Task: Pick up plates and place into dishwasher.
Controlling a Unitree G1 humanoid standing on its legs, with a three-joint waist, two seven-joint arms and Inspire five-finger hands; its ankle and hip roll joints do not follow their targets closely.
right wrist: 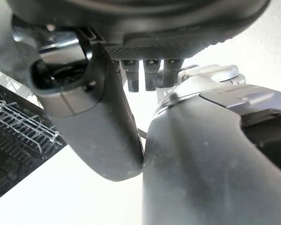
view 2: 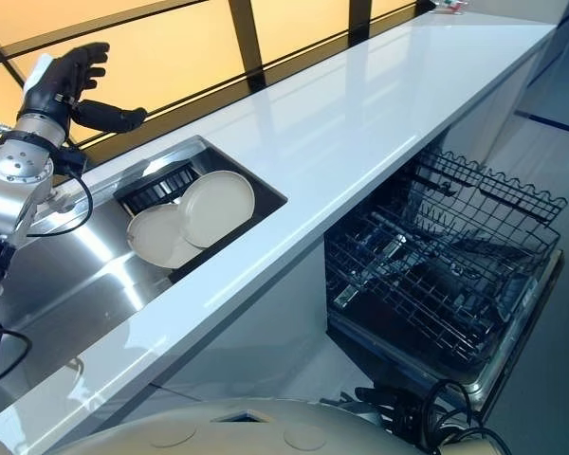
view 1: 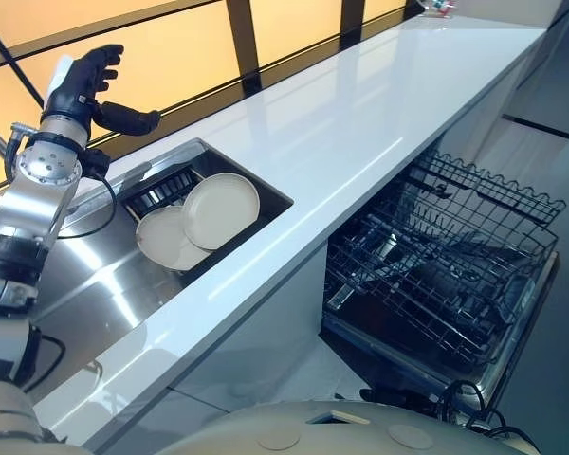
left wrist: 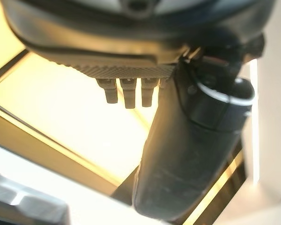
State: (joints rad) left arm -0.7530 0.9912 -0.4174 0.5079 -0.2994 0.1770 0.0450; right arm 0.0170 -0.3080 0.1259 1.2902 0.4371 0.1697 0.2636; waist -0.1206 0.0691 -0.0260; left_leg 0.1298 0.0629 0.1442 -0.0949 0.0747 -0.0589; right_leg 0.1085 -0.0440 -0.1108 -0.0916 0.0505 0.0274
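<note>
Two plates [view 1: 218, 210] are seen overlapped in the sink [view 1: 268, 196], left of centre, untouched; the lower one is partly covered by the upper. The left hand [view 1: 90, 81] is held high at the upper left, fingers loosely spread and empty, probably poised for a reach down to them. The rack [view 1: 455, 275] at the lower right is drawn out, ready for loading. The right hand [right wrist: 154, 44] is shown with straight fingers, nothing held; where it hangs cannot be made out.

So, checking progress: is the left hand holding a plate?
No, the left hand is raised and open; both plates lie in the sink.
</note>
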